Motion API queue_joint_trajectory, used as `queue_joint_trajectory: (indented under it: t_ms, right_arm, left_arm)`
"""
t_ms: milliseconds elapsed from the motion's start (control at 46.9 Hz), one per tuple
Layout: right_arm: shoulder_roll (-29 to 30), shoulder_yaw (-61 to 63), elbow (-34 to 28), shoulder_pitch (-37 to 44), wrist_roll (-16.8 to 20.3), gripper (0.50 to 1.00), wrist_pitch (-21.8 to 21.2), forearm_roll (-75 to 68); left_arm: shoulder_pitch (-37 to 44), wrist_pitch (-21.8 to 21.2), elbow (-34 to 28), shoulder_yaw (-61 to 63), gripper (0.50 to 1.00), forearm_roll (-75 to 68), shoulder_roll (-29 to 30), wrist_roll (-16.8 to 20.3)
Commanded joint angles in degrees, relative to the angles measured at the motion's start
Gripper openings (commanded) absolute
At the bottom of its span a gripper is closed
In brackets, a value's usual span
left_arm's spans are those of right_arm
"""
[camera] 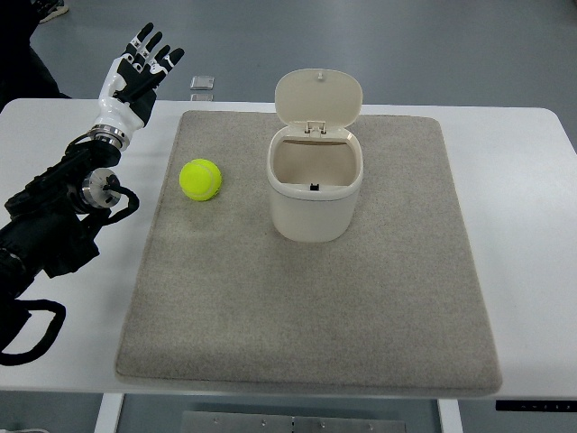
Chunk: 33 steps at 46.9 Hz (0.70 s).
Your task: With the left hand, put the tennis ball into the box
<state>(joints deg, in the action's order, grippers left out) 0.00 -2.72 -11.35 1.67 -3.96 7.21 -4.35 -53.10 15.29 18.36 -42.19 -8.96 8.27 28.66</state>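
While the ball (200,179) lies on the mat (306,298), the left robot hand (137,74) is held spread and empty past the worktop's (532,225) far left corner.

The ball is seen near the mat's left edge, apart from the open-lidded box (315,185) at mid-mat. Bare mat is left between them and across the near half. A small grey object (203,83) is seen beyond the far edge.
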Motion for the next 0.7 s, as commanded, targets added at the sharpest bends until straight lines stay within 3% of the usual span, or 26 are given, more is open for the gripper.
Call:
queue_joint_trajectory:
  t_ms: [0,171,320,683]
  right_arm:
    - [0.0,0.0,0.0,0.0,0.0,0.903,0.0,0.0]
    - [0.0,0.0,0.0,0.0,0.0,0.901,0.0,0.0]
    - [0.0,0.0,0.0,0.0,0.0,0.901,0.0,0.0]
    - [0.0,0.0,0.0,0.0,0.0,0.901,0.0,0.0]
  left_arm:
    - [0.0,-0.1,-0.1,0.0,0.964,0.0,0.0,0.1]
    - [0.0,-2.8,0.0,0.0,0.964,0.0,0.0,1.0]
    - [0.0,-2.7,0.2,0.1,0.988,-0.1,0.0,1.0]
    - [-0.8,-1.8,1.1,2.5,0.988,-1.1,0.9,0.1]
